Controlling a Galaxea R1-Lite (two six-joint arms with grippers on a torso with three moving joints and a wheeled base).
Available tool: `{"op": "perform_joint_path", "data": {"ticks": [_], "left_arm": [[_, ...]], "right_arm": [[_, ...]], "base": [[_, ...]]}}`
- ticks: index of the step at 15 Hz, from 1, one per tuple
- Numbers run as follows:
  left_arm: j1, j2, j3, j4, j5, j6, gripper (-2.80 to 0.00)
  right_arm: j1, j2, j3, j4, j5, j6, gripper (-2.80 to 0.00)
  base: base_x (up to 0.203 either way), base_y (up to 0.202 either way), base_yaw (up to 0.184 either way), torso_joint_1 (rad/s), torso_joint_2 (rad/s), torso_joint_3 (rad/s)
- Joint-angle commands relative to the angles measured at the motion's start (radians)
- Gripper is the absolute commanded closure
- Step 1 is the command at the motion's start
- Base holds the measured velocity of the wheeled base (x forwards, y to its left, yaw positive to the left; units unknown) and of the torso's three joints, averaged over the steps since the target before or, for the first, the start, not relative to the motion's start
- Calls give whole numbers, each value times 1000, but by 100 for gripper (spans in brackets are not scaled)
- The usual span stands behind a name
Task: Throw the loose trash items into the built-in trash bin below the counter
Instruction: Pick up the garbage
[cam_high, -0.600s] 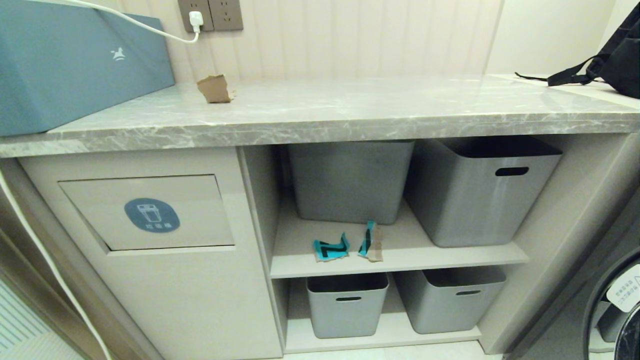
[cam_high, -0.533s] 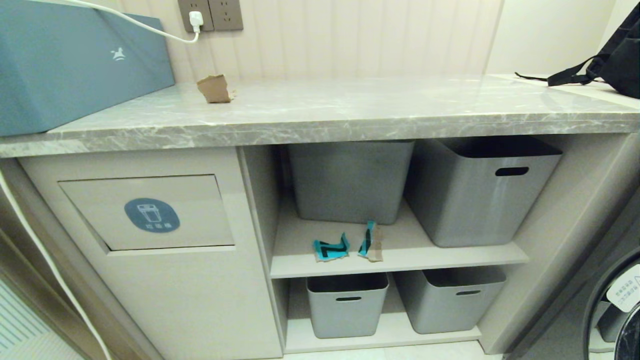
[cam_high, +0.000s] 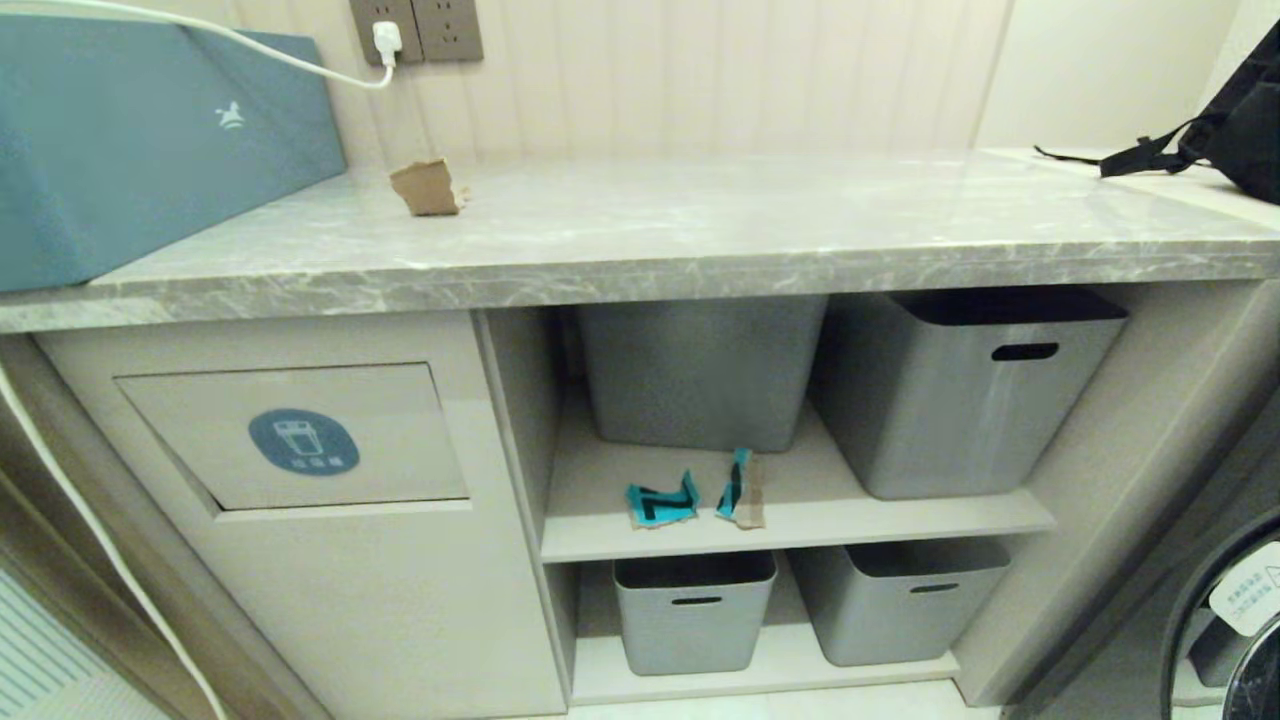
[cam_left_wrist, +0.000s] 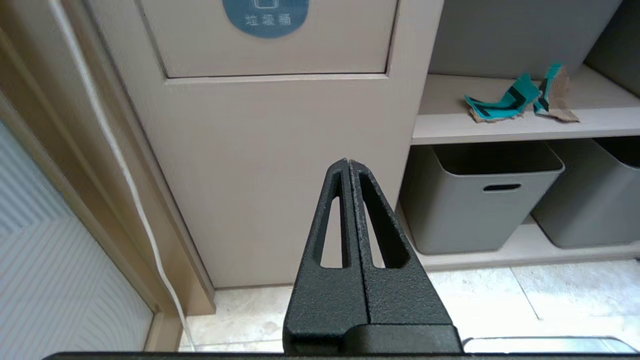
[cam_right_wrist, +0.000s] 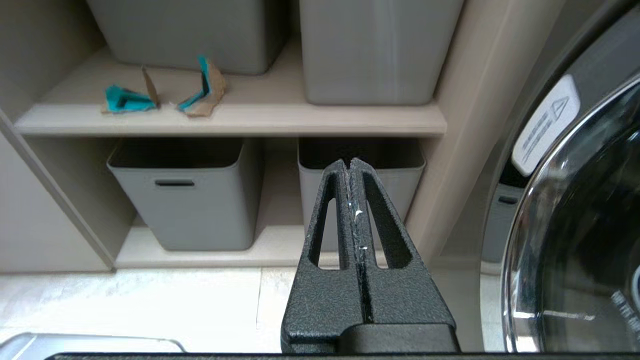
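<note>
Nothing binned yet. Plain brown scrap (cam_high: 427, 188) lay on counter (cam_high: 700, 262), near blue box (cam_high: 150, 140). Two teal-printed scraps (cam_high: 661, 503) (cam_high: 741, 490) sat side by side on upper shelf (cam_high: 800, 525), in front of grey tubs (cam_high: 960, 390). Trash bin flap (cam_high: 290, 435) stood closed, left of shelf. Left gripper (cam_left_wrist: 348, 165) and right gripper (cam_right_wrist: 350, 164) hung low before cabinet, fingers pressed together, empty. Judged scraps light, thin, fairly stiff, easily nudged away; curled-up raised edges looked best to pinch.
</note>
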Motion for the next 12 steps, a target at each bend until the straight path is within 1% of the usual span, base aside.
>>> {"op": "perform_joint_path", "data": {"ticks": [1,3,12], "left_arm": [[0,-3,0,0,0,0,0],[0,-3,0,0,-1,0,0],[0,-3,0,0,0,1,0]], "right_arm": [[0,1,-1,-1,1,-1,0],[0,1,-1,-1,1,-2,0],[0,0,-1,-1,2,-2,0]], "base": [[0,0,0,202,-427,-295],[0,0,0,189,-579,-296],[0,0,0,180,-465,-276]]}}
